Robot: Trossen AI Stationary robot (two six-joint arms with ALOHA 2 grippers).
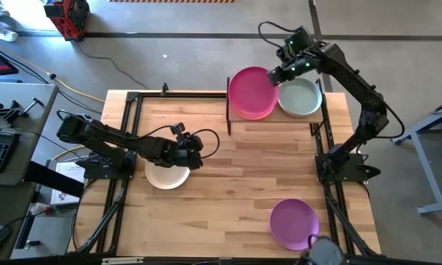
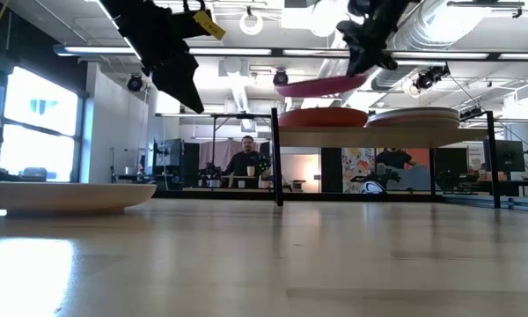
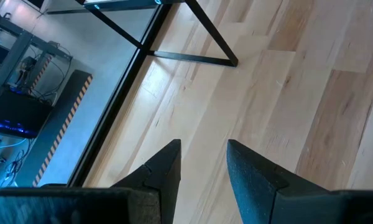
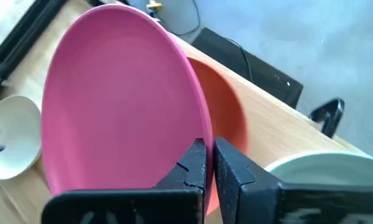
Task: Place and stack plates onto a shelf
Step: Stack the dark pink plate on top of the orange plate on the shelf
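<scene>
My right gripper (image 1: 277, 75) is shut on a magenta plate (image 1: 250, 92) and holds it over the shelf (image 2: 475, 134) at the table's far right. Under it an orange-red plate (image 2: 321, 117) lies on the shelf, with a pale green plate (image 1: 300, 97) beside it. My left gripper (image 1: 197, 152) hovers open above the table's left part, next to a cream plate (image 1: 167, 175) lying flat on the tabletop; its wrist view shows only bare planks between the fingers (image 3: 168, 165). A purple plate (image 1: 295, 222) lies near the table's near right edge. My right gripper pinches the magenta plate's rim (image 4: 196, 134) between its two fingers, on the plate's right-hand side. The fingers come from the right, slanting down. The plate is lifted clear and tilted, its free left side (image 2: 286, 89) lower, just above the orange-red plate.
Thin black posts (image 2: 275, 158) carry the shelf, and a black frame runs along the table's edges (image 1: 129, 118). Bare planks fill the middle of the table (image 1: 258, 165). A person (image 2: 245, 163) sits in the room far behind the table.
</scene>
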